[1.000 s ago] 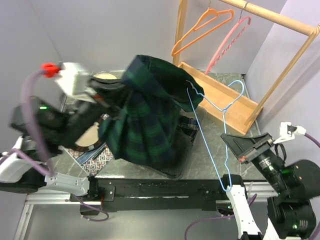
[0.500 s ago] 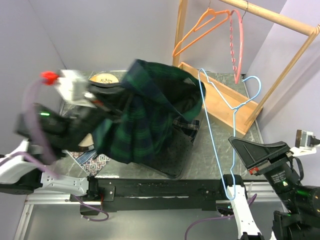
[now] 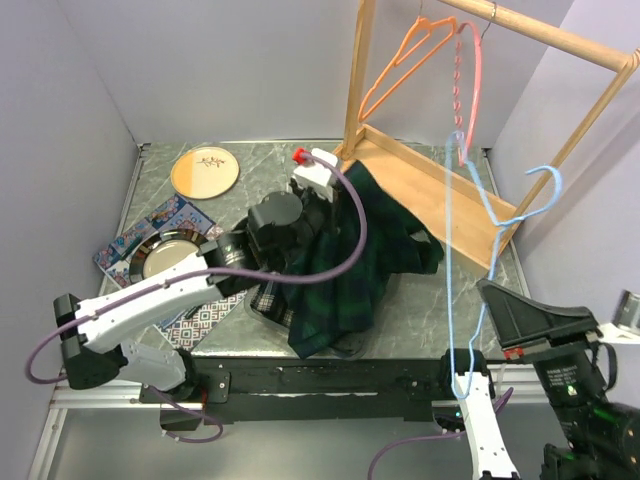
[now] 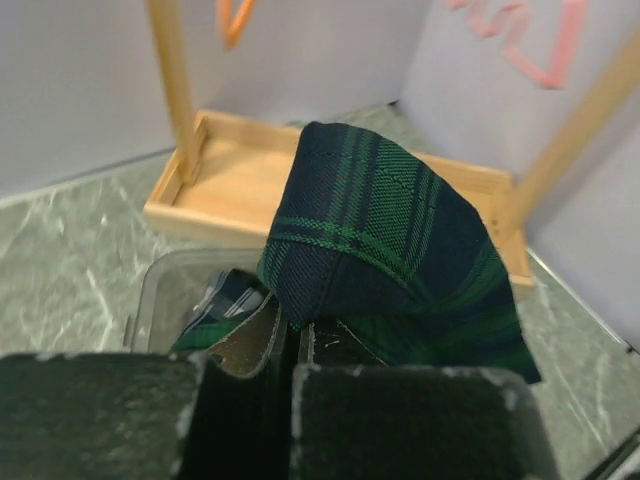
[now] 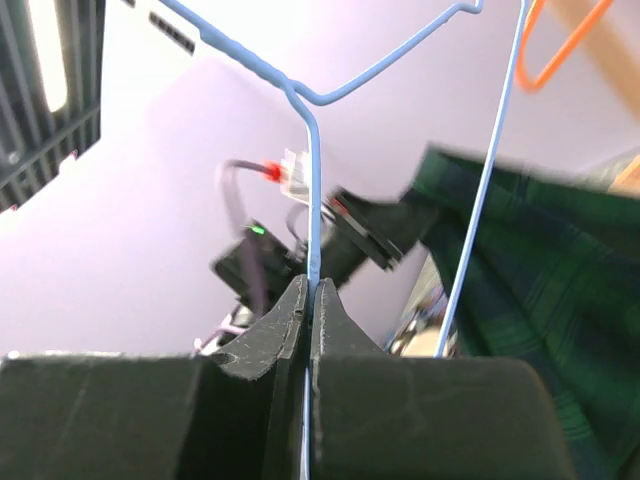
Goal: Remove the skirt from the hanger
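In the clear bin [image 4: 150,300]: another plaid cloth | left fingers [image 4: 400,420] pinch skirt | right fingers [image 5: 340,330] pinch blue hanger [image 5: 312,200]

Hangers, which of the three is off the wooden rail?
The light blue wire hanger, pinched in the right gripper. The orange hanger and pink hanger hang on the rail.

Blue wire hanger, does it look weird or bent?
Yes. The thin blue wire hanger, pinched upright in the right gripper, looks pulled long and narrow instead of triangular. The dark green plaid skirt is off it, held by the left gripper.
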Robot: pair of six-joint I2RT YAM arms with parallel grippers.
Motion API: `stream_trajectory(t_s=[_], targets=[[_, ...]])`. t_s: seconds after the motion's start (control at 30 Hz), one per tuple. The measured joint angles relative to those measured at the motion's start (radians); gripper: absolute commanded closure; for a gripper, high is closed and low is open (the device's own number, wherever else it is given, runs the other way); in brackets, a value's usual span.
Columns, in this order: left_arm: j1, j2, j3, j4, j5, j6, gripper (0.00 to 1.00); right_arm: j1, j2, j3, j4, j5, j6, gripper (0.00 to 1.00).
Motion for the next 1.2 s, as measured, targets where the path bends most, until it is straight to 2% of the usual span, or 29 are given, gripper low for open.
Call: stream_trajectory(t_s=[0.13,0.23,0.4,0.43,0.47,0.5,0.53,0.63,0.77,0.83,0.87,1.07,1.2], targets=[[0.148,0.04,-0.031,-0.017,0.061,-0.129,0.99,0.0,0.0,0.008,0.004,0.084,-0.042,1.0],[0.219,0.071,-0.114,0.023,0.066,-0.195,0.99,0.0,-0.012,-0.041,0.008,0.119,-0.06,1.0],[0.246,0.18,-0.348,0.089,0.13,-0.31,0.98,0.0,-0.032,-0.141,-0.017,0.146,-0.077,1.0],[0.245,0.208,-0.379,0.087,0.148,-0.332,0.95,0.0,-0.033,-0.152,-0.025,0.151,-0.081,1.0],[0.244,0.233,-0.405,0.084,0.164,-0.353,0.82,0.0,-0.033,-0.156,-0.03,0.153,-0.083,1.0],[0.244,0.253,-0.42,0.076,0.179,-0.367,0.75,0.0,-0.033,-0.159,-0.034,0.157,-0.086,1.0],[0.244,0.26,-0.425,0.067,0.186,-0.381,0.58,0.0,-0.035,-0.163,-0.036,0.162,-0.091,1.0],[0.246,0.234,-0.401,0.029,0.188,-0.394,0.26,0.0,-0.043,-0.172,-0.041,0.17,-0.099,1.0],[0.246,0.153,-0.274,-0.085,0.192,-0.372,0.15,0.0,-0.045,-0.183,-0.044,0.17,-0.1,1.0],[0.246,0.11,-0.195,-0.109,0.214,-0.34,0.04,0.0,-0.045,-0.185,-0.045,0.17,-0.1,1.0],[0.246,0.08,-0.147,-0.111,0.242,-0.314,0.01,0.0,-0.045,-0.186,-0.045,0.17,-0.1,1.0],[0.212,0.007,0.011,-0.109,0.359,-0.208,0.01,0.0,-0.045,-0.183,-0.045,0.172,-0.103,1.0],[0.09,0.058,0.061,-0.11,0.369,-0.119,0.01,0.0,-0.043,-0.156,-0.054,0.18,-0.106,1.0]])
